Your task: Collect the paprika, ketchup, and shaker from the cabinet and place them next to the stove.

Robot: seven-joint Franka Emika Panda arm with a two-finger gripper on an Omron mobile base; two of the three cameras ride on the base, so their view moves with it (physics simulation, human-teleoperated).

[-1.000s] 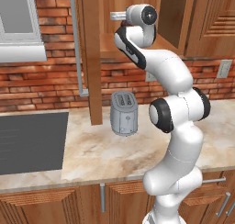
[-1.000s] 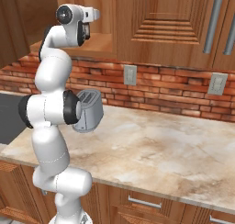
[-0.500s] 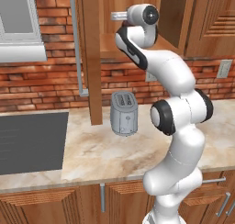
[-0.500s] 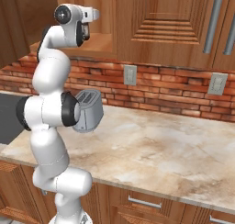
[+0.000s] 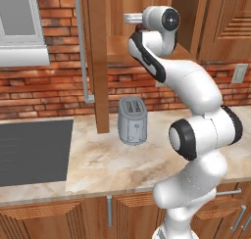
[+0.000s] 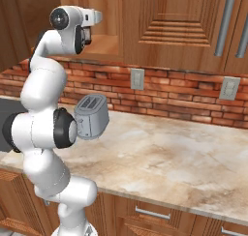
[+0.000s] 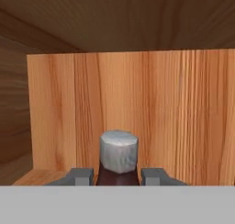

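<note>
In the left base view, the arm has moved back a little from a second ago: it stays bent high, with its top end reaching into the open cabinet (image 5: 120, 49) just above the shelf. It has only begun to pull back. That means the bottle is not out of the cabinet, and no item sits next to the stove (image 5: 29, 152) so far. The counter (image 5: 98, 159) beside the stove has only a toaster (image 5: 132, 120) on it. In the right base view you see the same thing from the other side. The arm rises straight up from its base, folds at the elbow, and points its wrist level into the cabinet. It has shifted slightly over the last second. In the hand view, the gripper (image 7: 118, 176) is closed on a dark reddish-brown bottle with a pale cap, which looks like the ketchup (image 7: 119, 150). One of the fingertips (image 7: 80, 176) sits on each side, touching the bottle just below the cap. The bottle stands upright near the wooden back wall of the cabinet. I think your next move is to lift it a little and keep drawing it straight out.
</note>
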